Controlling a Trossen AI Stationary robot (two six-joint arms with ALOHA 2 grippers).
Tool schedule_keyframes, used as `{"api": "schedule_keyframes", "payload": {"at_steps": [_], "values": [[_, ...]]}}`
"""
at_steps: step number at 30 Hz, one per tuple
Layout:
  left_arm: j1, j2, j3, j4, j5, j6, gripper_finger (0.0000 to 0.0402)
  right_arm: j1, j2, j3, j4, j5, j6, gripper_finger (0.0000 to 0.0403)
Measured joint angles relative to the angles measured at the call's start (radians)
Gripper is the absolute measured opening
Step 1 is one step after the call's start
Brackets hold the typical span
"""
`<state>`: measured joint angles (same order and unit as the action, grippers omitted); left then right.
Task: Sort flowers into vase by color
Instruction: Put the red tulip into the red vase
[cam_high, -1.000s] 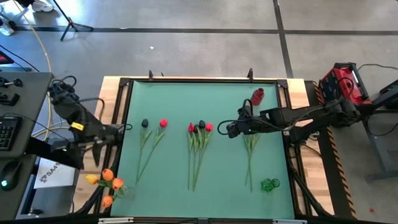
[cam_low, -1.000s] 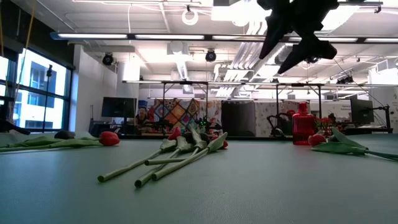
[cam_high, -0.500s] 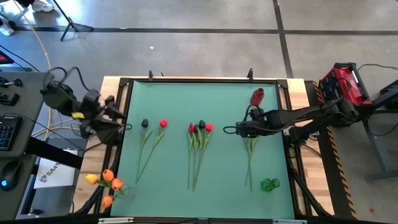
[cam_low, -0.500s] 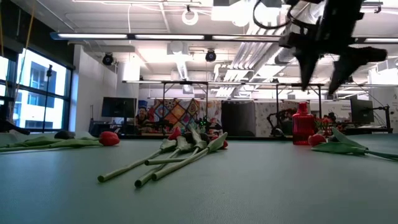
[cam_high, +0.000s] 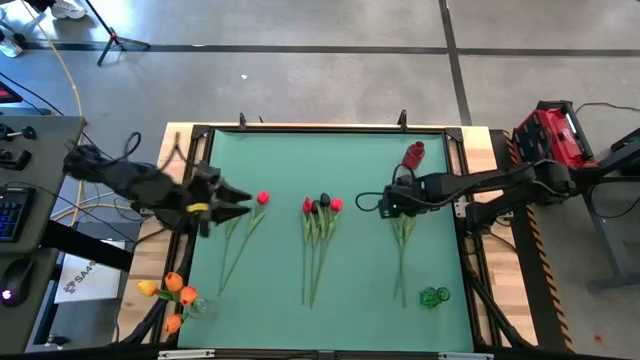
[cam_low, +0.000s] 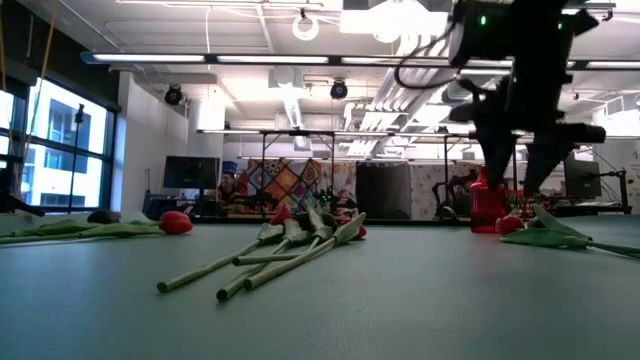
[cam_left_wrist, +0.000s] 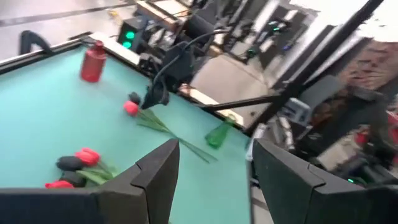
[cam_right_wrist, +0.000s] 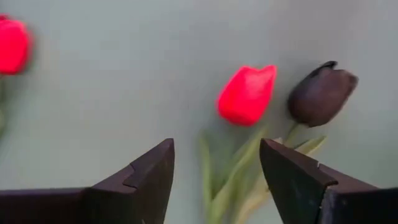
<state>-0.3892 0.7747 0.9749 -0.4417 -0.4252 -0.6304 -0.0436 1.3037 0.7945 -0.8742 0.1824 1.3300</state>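
Artificial tulips lie flat on the green mat (cam_high: 330, 290) in three lots: a left pair with a red head (cam_high: 262, 198), a middle bunch (cam_high: 320, 207), and a right pair (cam_high: 403, 235). My right gripper (cam_high: 391, 203) hangs open, pointing down, above the right pair's heads: one red (cam_right_wrist: 247, 93), one dark (cam_right_wrist: 321, 93). In the low view it (cam_low: 517, 185) stands clear of the table. My left gripper (cam_high: 238, 200) is open over the left pair and hides that pair's dark head. A red vase (cam_high: 414, 153) stands far right and a green vase (cam_high: 434, 296) near right.
A clear vase holding orange tulips (cam_high: 178, 293) stands on the mat's near-left corner. A keyboard and mouse sit on a desk to the left of the table. Bare mat shows along the far side and between the flower lots.
My left arm has swung in from beyond the table's left edge, toward the right, and now reaches over the left pair of tulips. My right gripper has moved a little toward the right edge, tipped to point down and come lower over the right pair. The flowers have stayed put.
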Motion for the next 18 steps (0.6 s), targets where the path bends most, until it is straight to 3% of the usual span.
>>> {"api": "schedule_keyframes", "payload": {"at_steps": [4, 7, 11, 18], "values": [[0.165, 0.082, 0.000, 0.046, 0.099, 0.015, 0.0190, -0.053, 0.000, -0.070, -0.010, -0.038, -0.035, 0.0190], [0.265, 0.143, 0.000, 0.129, 0.191, 0.037, 0.0190, -0.060, 0.000, -0.118, 0.077, -0.088, -0.083, 0.0168], [0.327, 0.195, 0.000, 0.201, 0.210, 0.075, 0.0190, -0.061, 0.000, -0.149, 0.125, -0.101, -0.129, 0.0148], [0.405, 0.265, 0.000, 0.169, 0.268, 0.085, 0.0190, -0.090, 0.005, -0.172, 0.192, -0.082, -0.192, 0.0138]]}}
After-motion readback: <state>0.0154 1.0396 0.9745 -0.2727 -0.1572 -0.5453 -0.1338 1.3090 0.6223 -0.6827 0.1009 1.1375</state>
